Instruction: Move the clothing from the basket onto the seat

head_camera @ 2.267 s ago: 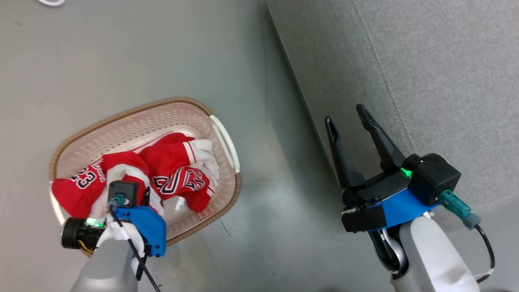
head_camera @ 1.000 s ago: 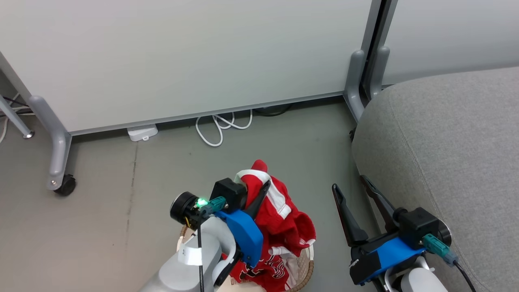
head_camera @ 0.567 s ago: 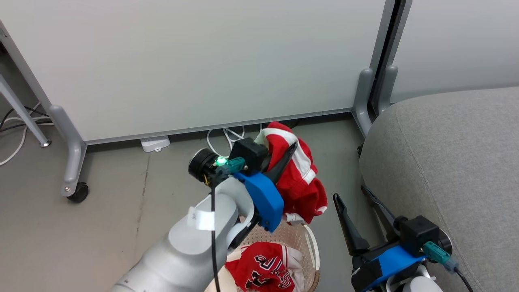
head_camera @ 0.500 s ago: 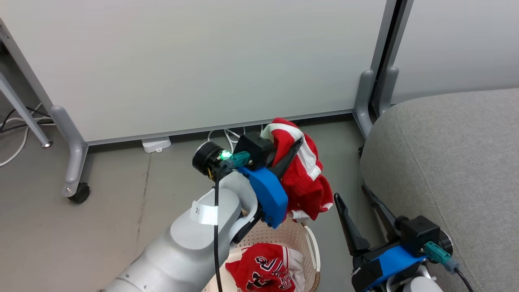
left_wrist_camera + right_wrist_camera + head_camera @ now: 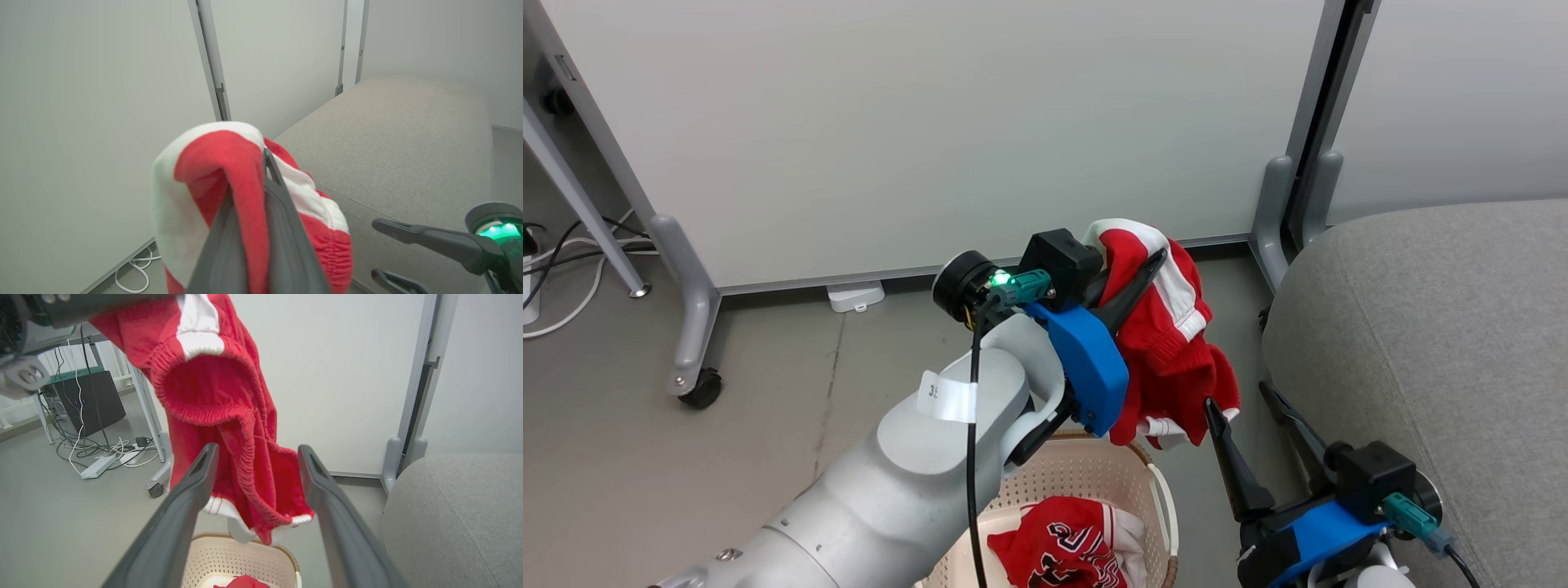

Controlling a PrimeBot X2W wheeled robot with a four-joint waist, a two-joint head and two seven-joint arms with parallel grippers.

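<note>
Left gripper (image 5: 1147,269) clamped on the red shorts (image 5: 1168,359), dangling lengthwise just left of the seat (image 5: 1421,327); right gripper (image 5: 1237,396) gapes empty, nearer the seat.

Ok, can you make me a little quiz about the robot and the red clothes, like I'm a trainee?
1. Fill in: the right gripper is ___.
2. True or false: the left gripper is shut on the red shorts.
3. Where is the jersey? A: in the basket. B: in the right gripper. C: hanging from the left gripper.
Key: 1 open; 2 true; 3 A.
</note>
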